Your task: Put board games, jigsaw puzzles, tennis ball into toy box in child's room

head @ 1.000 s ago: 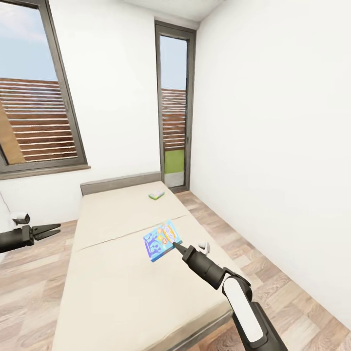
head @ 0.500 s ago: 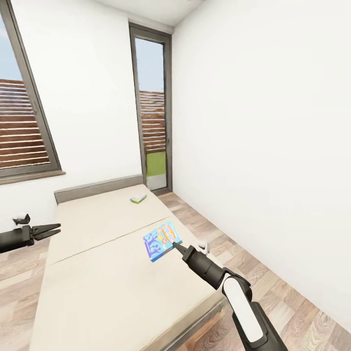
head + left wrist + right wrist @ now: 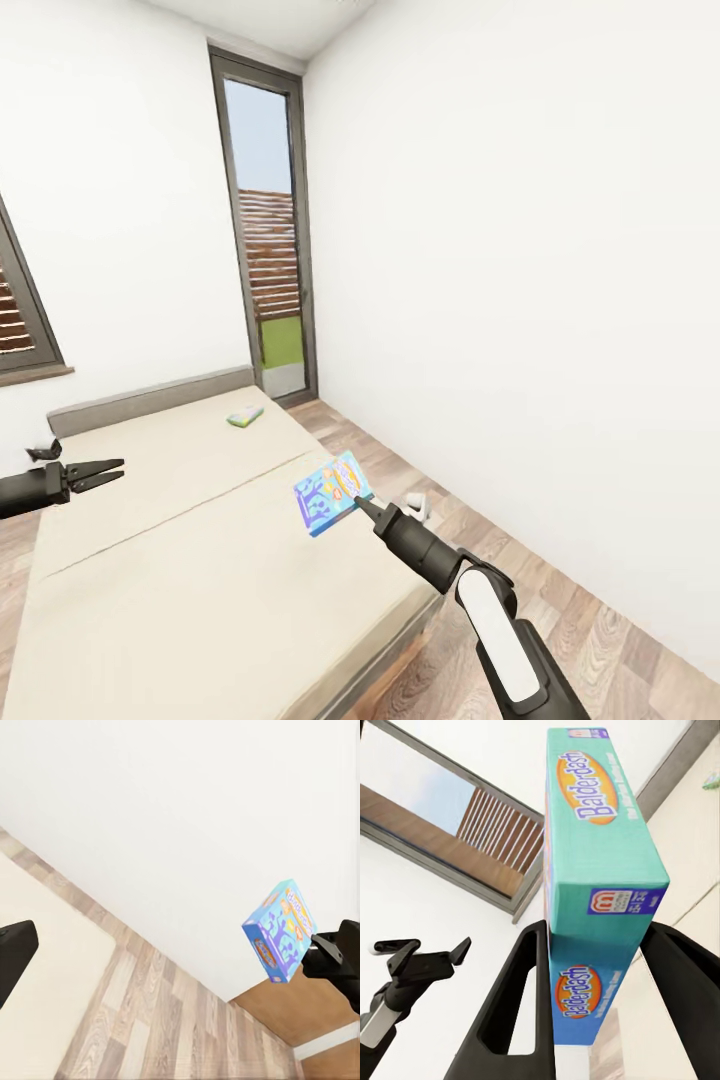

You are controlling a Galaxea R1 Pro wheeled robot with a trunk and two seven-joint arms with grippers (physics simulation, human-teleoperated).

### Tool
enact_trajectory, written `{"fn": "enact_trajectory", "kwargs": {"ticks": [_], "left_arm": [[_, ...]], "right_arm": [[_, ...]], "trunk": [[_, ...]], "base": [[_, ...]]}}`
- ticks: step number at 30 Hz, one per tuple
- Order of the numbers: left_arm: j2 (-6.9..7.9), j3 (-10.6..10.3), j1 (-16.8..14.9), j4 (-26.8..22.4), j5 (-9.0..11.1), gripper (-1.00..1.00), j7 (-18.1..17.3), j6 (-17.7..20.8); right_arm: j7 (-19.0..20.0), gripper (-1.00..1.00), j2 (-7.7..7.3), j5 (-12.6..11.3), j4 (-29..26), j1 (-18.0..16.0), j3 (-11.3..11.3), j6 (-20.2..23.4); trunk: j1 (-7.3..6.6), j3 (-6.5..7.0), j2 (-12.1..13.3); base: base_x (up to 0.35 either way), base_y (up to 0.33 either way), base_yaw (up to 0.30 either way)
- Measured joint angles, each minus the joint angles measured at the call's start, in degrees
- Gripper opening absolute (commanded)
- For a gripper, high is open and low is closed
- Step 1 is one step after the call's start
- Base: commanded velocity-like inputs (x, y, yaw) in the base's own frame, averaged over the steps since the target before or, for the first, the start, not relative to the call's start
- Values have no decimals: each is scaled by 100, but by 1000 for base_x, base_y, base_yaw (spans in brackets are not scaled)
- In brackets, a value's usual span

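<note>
In the head view the right gripper clamps the blue board game above the bed, a second game awaits at 11 o'clock, the left gripper hangs parted, empty; the right wrist view confirms the clamp; no toy box visible.

View swung right — bed and tall window shifted left, the whole robot turned.
</note>
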Motion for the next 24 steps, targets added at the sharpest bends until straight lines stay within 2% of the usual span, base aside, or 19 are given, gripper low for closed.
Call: {"fn": "enact_trajectory", "kwargs": {"ticks": [24], "left_arm": [[-17, 0, 0, 0, 0, 100, 0, 0]], "right_arm": [[0, -100, -43, -36, 9, -7, -14, 4]], "trunk": [[0, 114, 0]], "base": [[0, 0, -267]]}}
